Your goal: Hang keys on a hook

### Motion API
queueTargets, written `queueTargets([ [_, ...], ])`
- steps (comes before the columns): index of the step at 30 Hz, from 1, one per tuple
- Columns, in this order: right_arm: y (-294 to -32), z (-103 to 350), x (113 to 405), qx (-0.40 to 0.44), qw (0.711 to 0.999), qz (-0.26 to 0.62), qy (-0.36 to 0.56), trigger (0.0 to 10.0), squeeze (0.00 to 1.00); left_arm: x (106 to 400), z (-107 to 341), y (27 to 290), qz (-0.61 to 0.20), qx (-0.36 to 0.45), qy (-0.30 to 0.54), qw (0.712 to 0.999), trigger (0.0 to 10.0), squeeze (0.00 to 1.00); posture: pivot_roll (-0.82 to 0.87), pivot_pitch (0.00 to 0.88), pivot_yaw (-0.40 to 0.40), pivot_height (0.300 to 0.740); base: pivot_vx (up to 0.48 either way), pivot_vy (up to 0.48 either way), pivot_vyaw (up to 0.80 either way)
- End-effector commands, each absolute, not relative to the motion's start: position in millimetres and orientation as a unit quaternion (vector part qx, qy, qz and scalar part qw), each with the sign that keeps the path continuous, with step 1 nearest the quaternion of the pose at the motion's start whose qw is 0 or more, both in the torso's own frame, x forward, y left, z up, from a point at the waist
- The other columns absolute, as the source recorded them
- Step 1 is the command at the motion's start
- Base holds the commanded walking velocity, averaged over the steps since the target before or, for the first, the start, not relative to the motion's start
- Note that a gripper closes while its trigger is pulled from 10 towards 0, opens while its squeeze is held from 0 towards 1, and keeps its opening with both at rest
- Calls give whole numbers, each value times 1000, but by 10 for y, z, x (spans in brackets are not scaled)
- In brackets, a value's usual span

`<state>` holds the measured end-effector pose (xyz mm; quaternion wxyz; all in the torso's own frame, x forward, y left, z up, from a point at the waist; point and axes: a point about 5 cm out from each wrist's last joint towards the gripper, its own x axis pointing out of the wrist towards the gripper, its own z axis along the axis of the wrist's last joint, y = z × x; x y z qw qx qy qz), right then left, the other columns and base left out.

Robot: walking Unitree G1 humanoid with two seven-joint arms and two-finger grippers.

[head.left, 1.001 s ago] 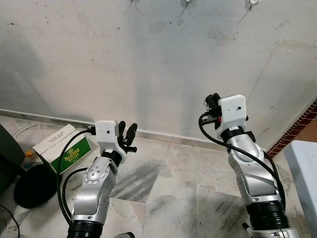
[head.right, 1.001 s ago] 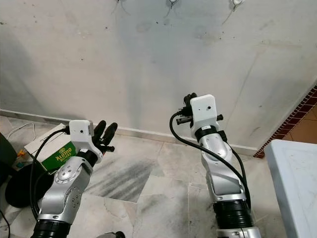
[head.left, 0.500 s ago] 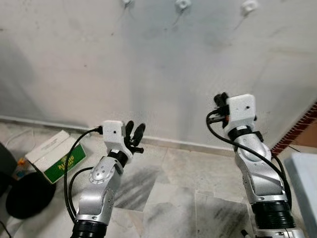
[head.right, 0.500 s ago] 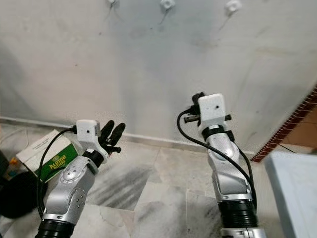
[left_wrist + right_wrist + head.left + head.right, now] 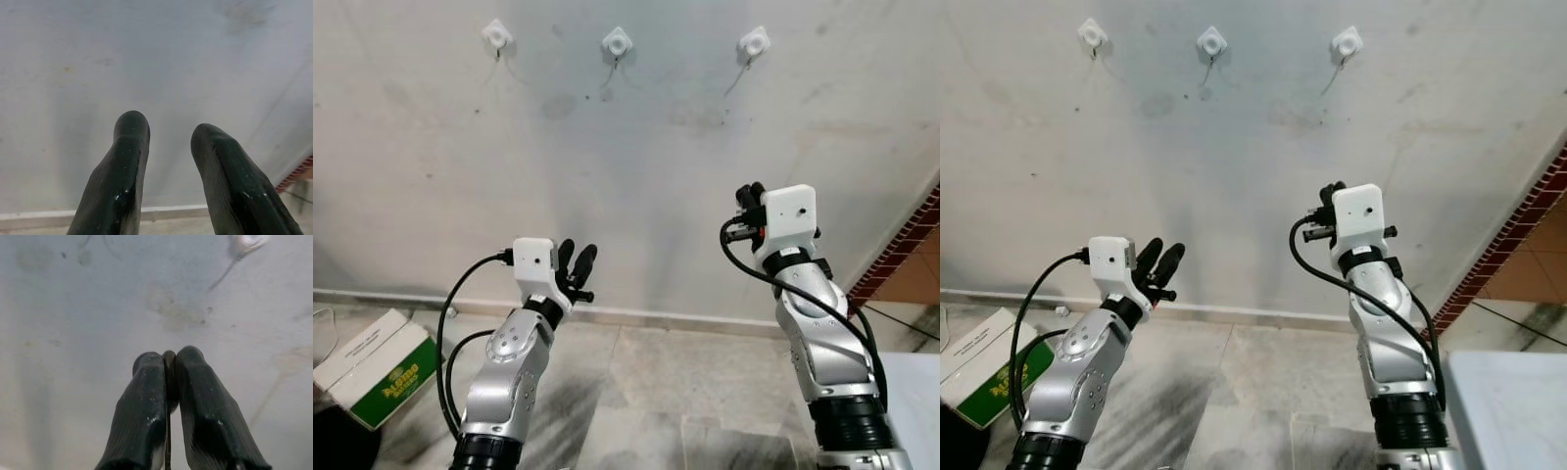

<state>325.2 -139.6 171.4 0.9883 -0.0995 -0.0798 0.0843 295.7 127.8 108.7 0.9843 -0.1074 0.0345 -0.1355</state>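
Note:
Three white hooks are fixed high on the grey wall, the left hook [image 5: 495, 34], the middle hook [image 5: 617, 41] and the right hook [image 5: 753, 42], all bare. My right gripper [image 5: 745, 195] is raised toward the wall below the right hook [image 5: 249, 241] and well short of it. Its fingers are shut on a thin dark piece of the keys [image 5: 169, 382] pinched between them; the rest of the keys is hidden. My left gripper [image 5: 576, 257] is held up lower on the left, open, with nothing between its fingers [image 5: 129, 147].
A green and white cardboard box [image 5: 377, 367] lies on the marble floor at the lower left, beside a black object [image 5: 333, 446]. A brick wall edge [image 5: 901, 250] runs down the right. A white surface [image 5: 1508, 401] fills the lower right corner.
The camera has tilted upward, so the three hooks now sit lower and in full view. Both arms keep about the same raised pose; the right gripper stays shut.

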Motion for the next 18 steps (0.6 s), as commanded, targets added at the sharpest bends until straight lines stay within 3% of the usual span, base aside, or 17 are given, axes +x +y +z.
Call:
queueTargets([
  [1,-1475,1736,3256,-102,989,75,-81,10000,0,2962,1105,1225,-145,-110,34,983,10000,0,-103,90,-5,740,428,0,0],
  [9,-1471,1731,3251,-103,989,76,-80,10000,0,2962,1094,1227,-143,-110,38,983,10000,0,-102,92,-6,740,362,0,0],
  [18,-1461,1735,3260,-104,988,79,-81,10000,0,2962,1087,1223,-139,-106,39,984,10000,0,-99,84,-9,740,0,0,0],
])
